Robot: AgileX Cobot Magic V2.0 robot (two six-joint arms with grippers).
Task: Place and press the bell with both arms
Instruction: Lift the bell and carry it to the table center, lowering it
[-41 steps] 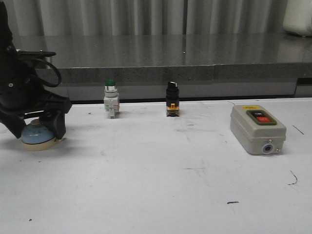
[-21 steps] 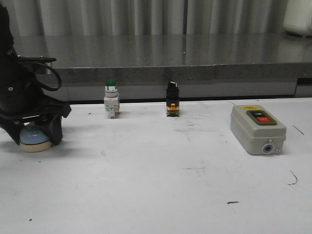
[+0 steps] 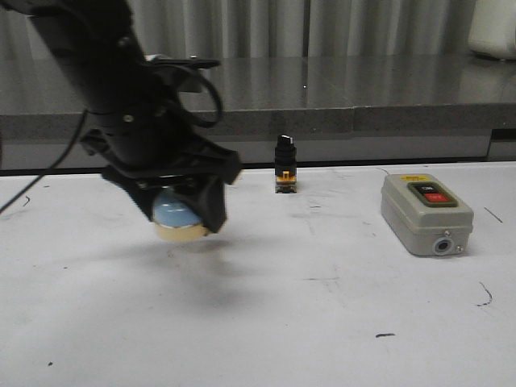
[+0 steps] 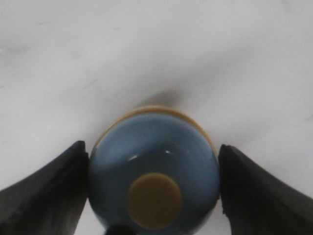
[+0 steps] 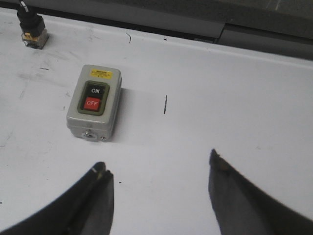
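Lifted off the desk's (image 3: 266, 322) left edge toward mid-desk, bell (image 3: 179, 216) clenched in left hand (image 3: 179, 211) for central placing, right hand (image 5: 159, 193) spread wide, waiting to press.

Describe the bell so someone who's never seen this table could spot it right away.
Look at the white table, then the black left gripper above its left half. The bell is clamped between its fingers, lifted off the surface: a pale blue dome with cream base and knob, unlike the grey switch box.

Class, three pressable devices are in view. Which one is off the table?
The bell, held in the left gripper above the table; the switch box and black selector switch rest on it.
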